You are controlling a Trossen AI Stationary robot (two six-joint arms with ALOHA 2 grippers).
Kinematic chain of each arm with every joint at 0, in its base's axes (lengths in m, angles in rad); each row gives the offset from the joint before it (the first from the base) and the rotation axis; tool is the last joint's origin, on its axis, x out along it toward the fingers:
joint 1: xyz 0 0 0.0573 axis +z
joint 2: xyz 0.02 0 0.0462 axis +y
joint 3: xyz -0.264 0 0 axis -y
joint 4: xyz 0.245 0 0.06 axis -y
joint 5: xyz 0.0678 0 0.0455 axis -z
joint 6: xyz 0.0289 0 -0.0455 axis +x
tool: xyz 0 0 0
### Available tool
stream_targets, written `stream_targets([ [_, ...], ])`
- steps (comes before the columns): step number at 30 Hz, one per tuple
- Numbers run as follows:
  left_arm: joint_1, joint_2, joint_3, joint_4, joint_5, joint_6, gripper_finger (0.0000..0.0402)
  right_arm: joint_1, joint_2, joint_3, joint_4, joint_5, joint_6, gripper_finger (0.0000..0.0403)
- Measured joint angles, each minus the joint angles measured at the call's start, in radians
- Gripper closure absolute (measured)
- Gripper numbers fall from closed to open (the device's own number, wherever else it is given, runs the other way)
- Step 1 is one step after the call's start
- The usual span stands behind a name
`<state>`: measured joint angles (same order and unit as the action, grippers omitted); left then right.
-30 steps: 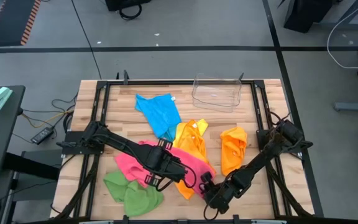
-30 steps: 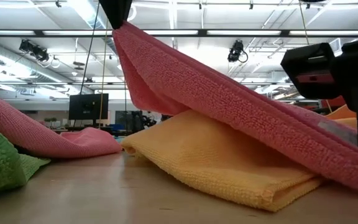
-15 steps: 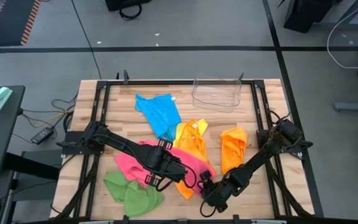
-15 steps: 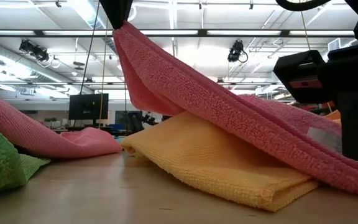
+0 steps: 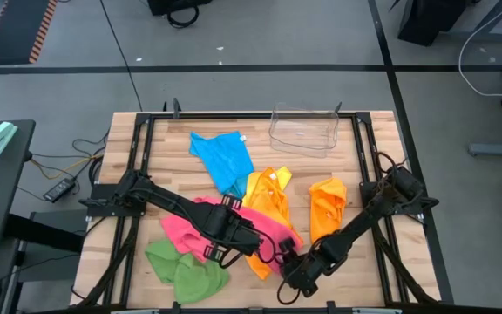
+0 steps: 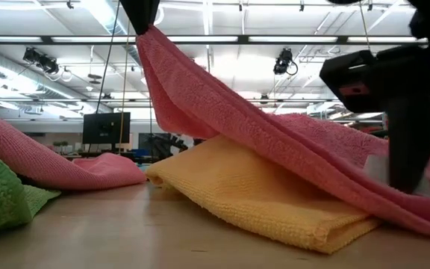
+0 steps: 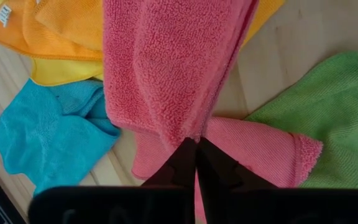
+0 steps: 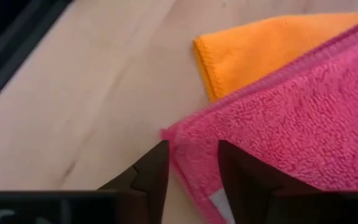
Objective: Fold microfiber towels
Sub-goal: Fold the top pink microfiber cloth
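Over the last second the right hand (image 8: 190,163) has crept toward 12 o'clock on the tabletop (image 5: 377,179), fingers parting around the pink towel (image 5: 200,223) corner. The left hand (image 7: 196,149) stays pinched shut on the lifted pink towel near centre, so a two-handed spread looks ready.

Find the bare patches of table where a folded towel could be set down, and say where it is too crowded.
Bare wood lies left of the blue towel, between it and the table frame, and between the clear bin and the orange towel. The near middle is crowded: pink towel, green towel, yellow towel, left gripper and right gripper.
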<state>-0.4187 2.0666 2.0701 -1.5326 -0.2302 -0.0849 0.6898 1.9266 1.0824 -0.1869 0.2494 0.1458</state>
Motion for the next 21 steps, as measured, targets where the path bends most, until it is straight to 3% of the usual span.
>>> stream_targets([
  [8,0.000,0.000,0.000,0.000,0.000,0.000,0.0372,-0.018,-0.007,0.000,-0.017,-0.020,-0.015,0.0191],
  [16,0.001,0.000,0.000,-0.001,0.000,0.003,0.0387,0.030,-0.049,0.000,0.001,-0.005,-0.011,0.0205],
  [21,0.001,0.000,0.000,-0.003,0.000,0.002,0.0377,0.049,-0.026,-0.007,0.026,0.051,-0.028,0.0217],
])
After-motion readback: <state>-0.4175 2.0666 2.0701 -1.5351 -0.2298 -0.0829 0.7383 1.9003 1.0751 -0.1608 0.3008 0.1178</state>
